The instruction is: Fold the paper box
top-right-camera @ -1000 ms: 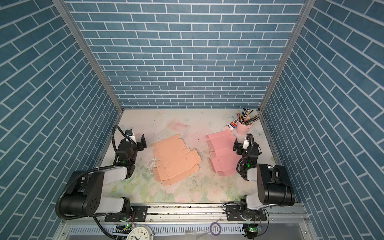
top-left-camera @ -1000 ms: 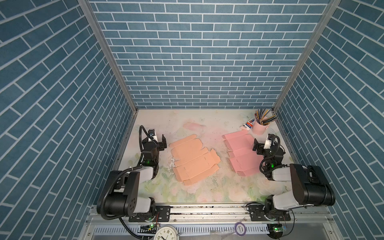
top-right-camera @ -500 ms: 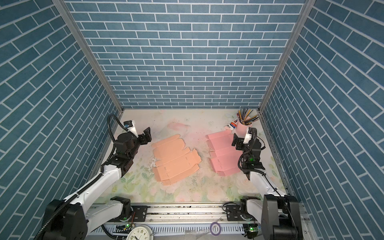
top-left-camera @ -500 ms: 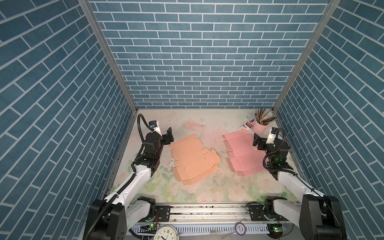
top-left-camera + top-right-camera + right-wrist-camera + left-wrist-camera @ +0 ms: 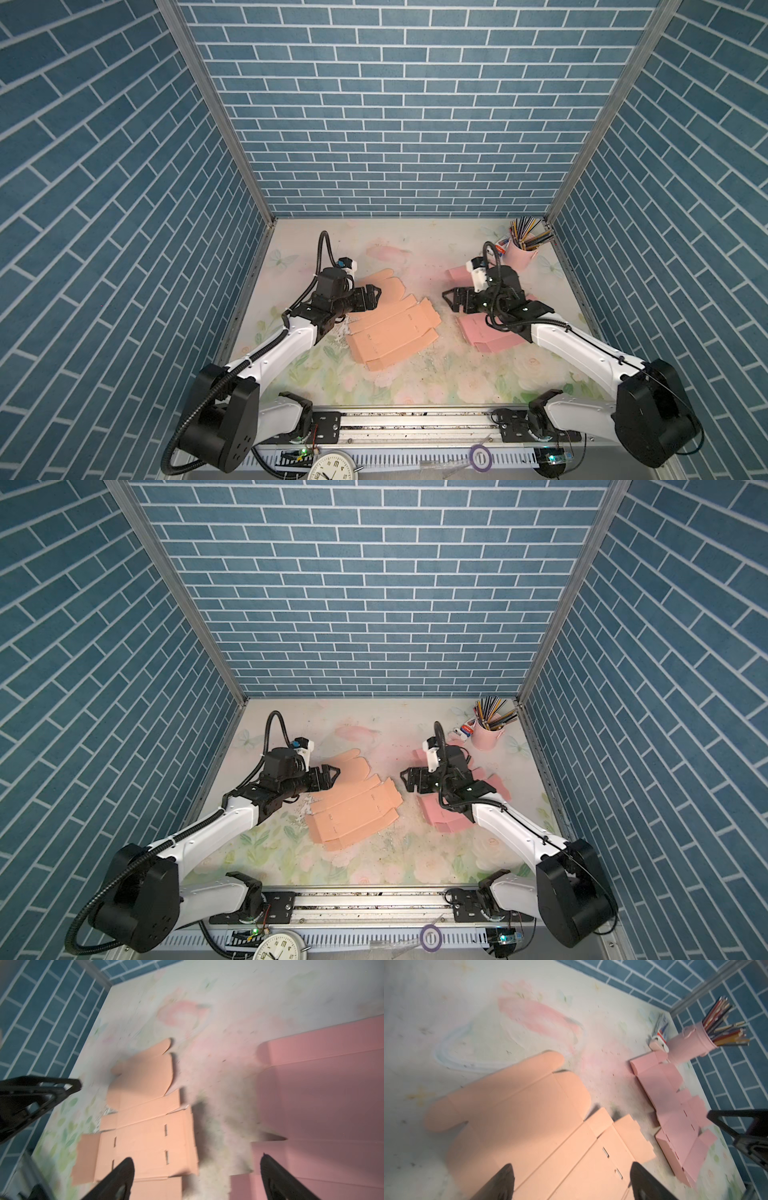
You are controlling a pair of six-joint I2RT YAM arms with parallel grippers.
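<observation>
The peach box blank (image 5: 392,328) lies flat and unfolded near the middle of the floral mat (image 5: 374,245), and it reads as the piece in hand, since both claws face it. Its long axis runs from roughly 11 o'clock, where the rounded lid flaps sit, to roughly 5 o'clock, where the slotted panels end — slantwise across the gap between the arms. The left gripper (image 5: 377,296) points toward 3 o'clock and hangs over the blank's 9 o'clock edge, beside the lid section; its jaws are spread wide with nothing between them, and the left wrist view shows peach card beneath both fingertips (image 5: 500,1184). Whether it touches the card cannot be told. The right gripper (image 5: 448,300) points toward 9 o'clock, likewise released and empty; from it the blank's nearest corner lies at about 8 o'clock, with a strip of bare mat between. A pink box blank (image 5: 478,338) lies flat under the right arm, at 3 o'clock of the peach one and apart from it, and a pencil cup (image 5: 519,262) stands in the mat's 1 o'clock corner. By this layout the left arm is the nearer — placed to pin or lift the lid end, while the right would have to travel toward 8 o'clock to reach the side flaps
</observation>
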